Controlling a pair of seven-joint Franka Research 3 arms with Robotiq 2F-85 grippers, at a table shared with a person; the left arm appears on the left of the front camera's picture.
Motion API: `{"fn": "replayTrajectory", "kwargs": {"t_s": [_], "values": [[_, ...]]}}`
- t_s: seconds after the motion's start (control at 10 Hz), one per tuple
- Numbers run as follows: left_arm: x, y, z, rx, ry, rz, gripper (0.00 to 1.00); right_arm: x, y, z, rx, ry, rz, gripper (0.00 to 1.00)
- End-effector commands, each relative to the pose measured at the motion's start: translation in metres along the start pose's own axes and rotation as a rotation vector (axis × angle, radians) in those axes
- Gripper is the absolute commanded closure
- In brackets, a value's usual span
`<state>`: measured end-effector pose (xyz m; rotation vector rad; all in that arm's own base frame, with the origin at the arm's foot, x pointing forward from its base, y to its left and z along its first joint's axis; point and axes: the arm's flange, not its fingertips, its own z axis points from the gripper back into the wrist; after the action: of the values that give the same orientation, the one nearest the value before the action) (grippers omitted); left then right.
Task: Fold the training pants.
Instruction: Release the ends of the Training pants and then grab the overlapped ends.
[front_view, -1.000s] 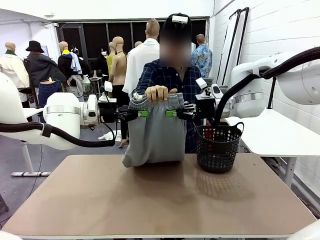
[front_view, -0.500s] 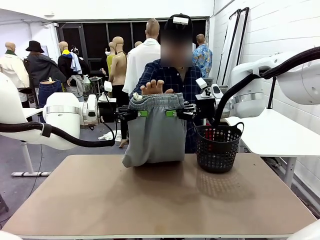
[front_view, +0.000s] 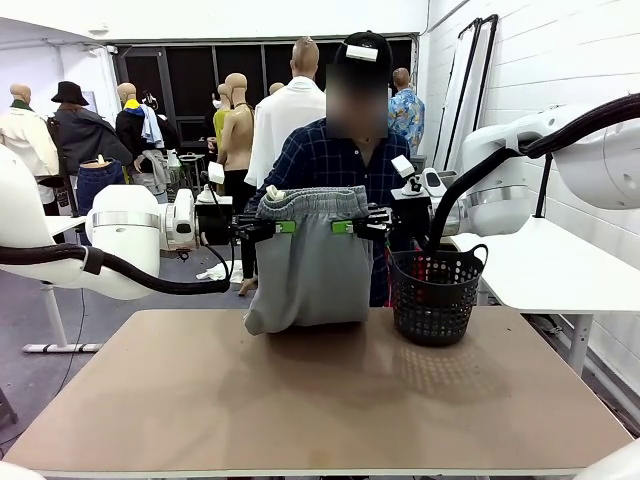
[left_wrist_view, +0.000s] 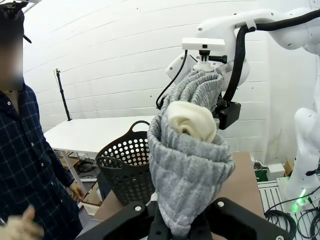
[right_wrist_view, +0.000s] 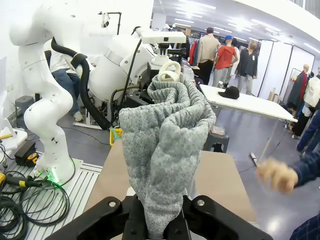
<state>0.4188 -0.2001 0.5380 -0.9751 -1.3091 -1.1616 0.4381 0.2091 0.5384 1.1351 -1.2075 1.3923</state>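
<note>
Both hands clenched on the waistband: left hand (front_view: 285, 227) and right hand (front_view: 343, 227) hold the training pants (front_view: 310, 270) up over the bench (front_view: 320, 400).
The two hands face each other at one height, each arm reaching in level from its own side. Each pinches a bunch of the gathered waistband between its green pads. The grey cloth hangs doubled below and between them; whether its lower edge touches the bench, I cannot tell. A black basket (front_view: 435, 295) stands below the right hand, near the cloth. The person's hand (right_wrist_view: 273, 175), resting on the waistband just above both hands a second ago, is off it now, while hands and pants have not shifted.
</note>
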Motion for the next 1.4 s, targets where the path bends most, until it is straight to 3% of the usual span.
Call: {"fn": "replayTrajectory", "kwargs": {"t_s": [0.0,1.3], "values": [[0.0014,-0.0028,0.0004,0.011,-0.006,-0.002,1.0,0.0016,0.001,-0.002,0.003,-0.004,0.002,1.0],[0.0014,-0.0028,0.0004,0.011,-0.006,-0.002,1.0,0.0016,0.001,-0.002,0.003,-0.004,0.002,1.0]]}}
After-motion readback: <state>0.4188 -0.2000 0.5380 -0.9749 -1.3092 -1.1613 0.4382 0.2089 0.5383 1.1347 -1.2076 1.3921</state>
